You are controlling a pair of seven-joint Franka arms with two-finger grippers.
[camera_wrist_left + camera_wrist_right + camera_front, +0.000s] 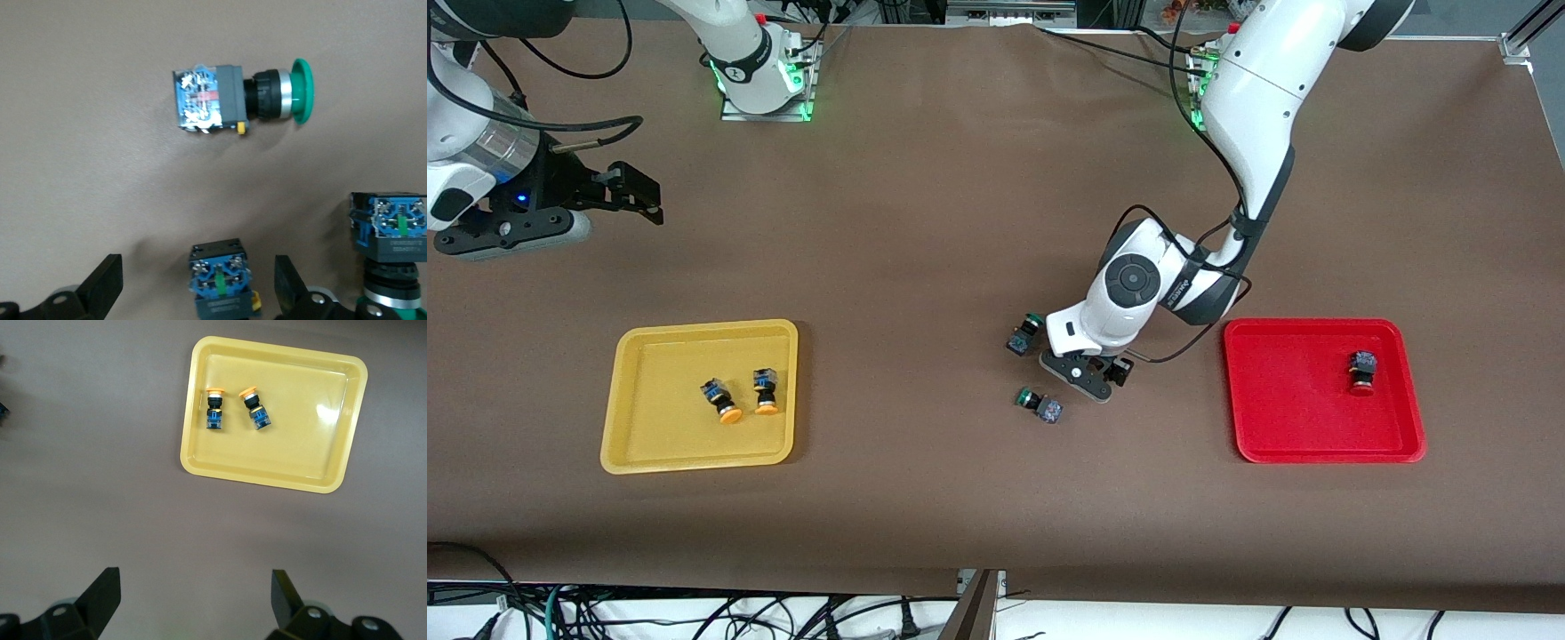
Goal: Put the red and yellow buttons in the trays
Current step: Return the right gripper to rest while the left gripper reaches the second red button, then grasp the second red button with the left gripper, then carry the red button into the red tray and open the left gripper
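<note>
You've got the button between the left gripper fingers, jaws wide, not touching; right gripper wide, waiting up by the yellow tray, 10 o'clock.

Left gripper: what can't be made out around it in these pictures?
- Front view: the fingertips of the left gripper and whatever lies between them, hidden under its own wrist.
- Left wrist view: cap colour of the button between its open fingers, cut off by the edge.

The brown cloth-covered table carries a yellow plastic tray, a red plastic tray & two green-capped push-button switches btwn them.
</note>
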